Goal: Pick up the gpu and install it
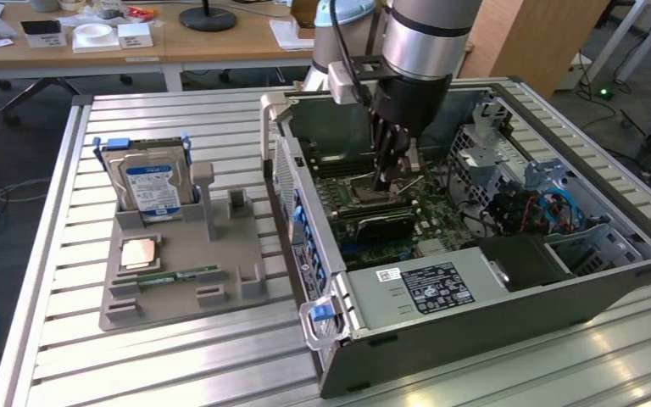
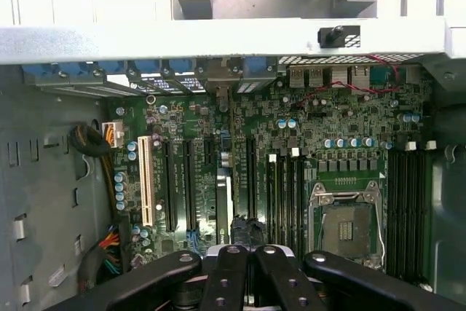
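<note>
The gpu stands on edge on the motherboard inside the open computer case, its black cooler block facing the exterior view's front. In the wrist view the gpu is a thin strip seen edge-on, lined up with a long expansion slot. My gripper reaches down into the case with its fingers shut, the tips a little above the card and close to the CPU socket. In the wrist view the black fingers meet at the gripper, just beside the card's near end. I cannot tell whether they touch it.
On the slatted table at the exterior view's left lies a grey parts tray. It holds a hard drive standing upright, a copper-coloured chip and a memory stick. The case's walls, drive cage and cables crowd the gripper.
</note>
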